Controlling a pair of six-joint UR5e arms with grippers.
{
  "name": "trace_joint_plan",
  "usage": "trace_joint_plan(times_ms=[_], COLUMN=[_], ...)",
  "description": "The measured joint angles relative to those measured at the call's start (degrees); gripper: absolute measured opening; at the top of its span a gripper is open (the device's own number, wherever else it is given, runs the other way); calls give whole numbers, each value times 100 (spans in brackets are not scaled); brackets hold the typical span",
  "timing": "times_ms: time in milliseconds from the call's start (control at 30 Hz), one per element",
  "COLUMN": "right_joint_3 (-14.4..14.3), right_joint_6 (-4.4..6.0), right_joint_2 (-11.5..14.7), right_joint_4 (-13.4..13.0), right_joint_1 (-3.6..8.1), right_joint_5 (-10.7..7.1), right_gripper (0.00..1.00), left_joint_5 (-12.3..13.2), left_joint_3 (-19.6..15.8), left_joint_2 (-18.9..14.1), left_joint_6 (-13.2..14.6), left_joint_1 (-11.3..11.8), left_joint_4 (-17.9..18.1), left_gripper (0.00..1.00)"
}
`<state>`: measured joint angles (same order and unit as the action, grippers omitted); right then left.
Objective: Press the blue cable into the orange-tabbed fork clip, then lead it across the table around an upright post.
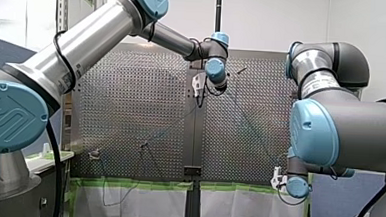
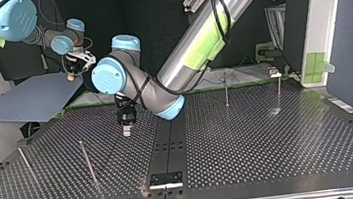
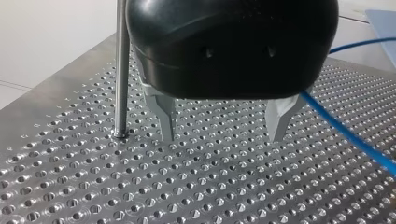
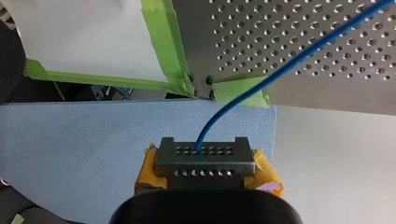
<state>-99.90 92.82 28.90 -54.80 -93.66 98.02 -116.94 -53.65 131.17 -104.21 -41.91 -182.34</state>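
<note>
My left claw (image 3: 222,137) hangs low over the perforated surface (image 3: 70,186), metal fingers (image 3: 163,116) spread wide, nothing between them, tips clear of the plate. An upright post (image 3: 122,70) stands just beside one finger. The blue cable (image 3: 345,133) slants past the outer side of the other finger, outside the gap; I can't tell whether they touch.

Over to my right claw (image 4: 206,171): it's off the surface, above a blue sheet (image 4: 70,140) beyond a taped corner. Its yellow pads (image 4: 266,175) are clamped tight on a dark connector block (image 4: 187,161) with rows of small holes.

The surface is bare metal, dotted with holes, with green tape (image 4: 163,42) along its edges. From across the table, more thin posts (image 2: 225,89) rise near the edge on the arms' side, with a dark backdrop behind them. A pale wall (image 3: 46,37) shows past the surface's edge.

The cable (image 4: 282,72) comes out of the block's face, bends a little, then runs nearly straight ahead of my right claw. It crosses the taped corner and heads diagonally out over the holes, its long axis pointing away from the claw, toward the middle of the surface.
</note>
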Motion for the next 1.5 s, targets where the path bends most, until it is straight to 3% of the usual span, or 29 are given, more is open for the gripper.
trace_joint_plan(times_ms=[300,1167,1500], right_joint_3=[159,168,167], right_joint_6=[-41,-68,-74], right_joint_2=[-27,-30,-29], right_joint_4=[67,117,135], right_joint_1=[27,17,-2], right_joint_5=[-61,-141,-157], right_gripper=[0,0,0], left_joint_5=[8,16,349], left_joint_3=[2,5,17], left_joint_2=[-1,-1,-12], left_joint_6=[90,1195,1376], left_joint_1=[-7,-183,-250], left_joint_4=[-235,-1707,-2227], left_gripper=[94,94,94])
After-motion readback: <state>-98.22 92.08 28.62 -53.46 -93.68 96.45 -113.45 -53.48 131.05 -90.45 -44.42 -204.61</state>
